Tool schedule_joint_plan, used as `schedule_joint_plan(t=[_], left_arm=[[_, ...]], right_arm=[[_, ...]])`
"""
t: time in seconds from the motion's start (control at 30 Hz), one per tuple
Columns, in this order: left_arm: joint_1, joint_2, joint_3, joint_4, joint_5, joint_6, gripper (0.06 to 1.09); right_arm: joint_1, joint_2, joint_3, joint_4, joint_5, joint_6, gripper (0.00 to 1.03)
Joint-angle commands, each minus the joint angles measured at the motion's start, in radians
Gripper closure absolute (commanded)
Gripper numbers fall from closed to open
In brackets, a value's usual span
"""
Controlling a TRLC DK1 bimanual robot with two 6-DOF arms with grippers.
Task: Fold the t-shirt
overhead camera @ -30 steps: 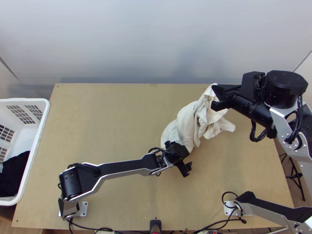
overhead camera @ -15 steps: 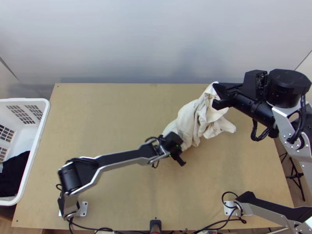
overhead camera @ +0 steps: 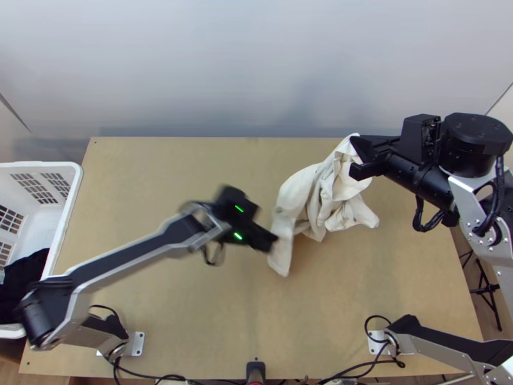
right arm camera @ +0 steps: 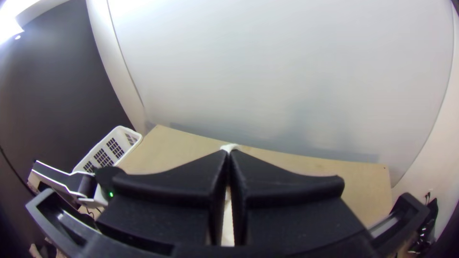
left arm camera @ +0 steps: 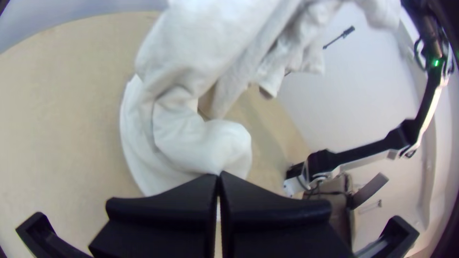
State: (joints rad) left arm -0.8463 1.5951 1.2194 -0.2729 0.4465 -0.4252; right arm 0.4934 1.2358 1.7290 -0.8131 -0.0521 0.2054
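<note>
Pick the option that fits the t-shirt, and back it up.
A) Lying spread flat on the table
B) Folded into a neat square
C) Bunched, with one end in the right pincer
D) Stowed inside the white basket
C: the pale t-shirt is gathered in loose folds, and one end of it runs up to the right pincer, where cloth shows between the closed fingers.
</note>
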Motion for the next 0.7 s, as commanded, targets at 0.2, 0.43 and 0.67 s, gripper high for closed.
schedule_joint_plan(t=[0.2,0.43,0.67], left_arm=[[0.621,-0.05,-0.027,0.064,0.483,-0.348,1.05],[0.809,0.128,-0.05,0.067,0.498,-0.308,1.05],[0.829,0.203,-0.052,0.063,0.526,-0.3,0.21]], right_arm=[[0.004,0.01,0.006,-0.003,-0.005,0.002,0.99],[0.004,0.024,0.006,-0.003,-0.006,0.003,0.99],[0.005,0.053,0.029,-0.001,-0.008,0.003,0.99]])
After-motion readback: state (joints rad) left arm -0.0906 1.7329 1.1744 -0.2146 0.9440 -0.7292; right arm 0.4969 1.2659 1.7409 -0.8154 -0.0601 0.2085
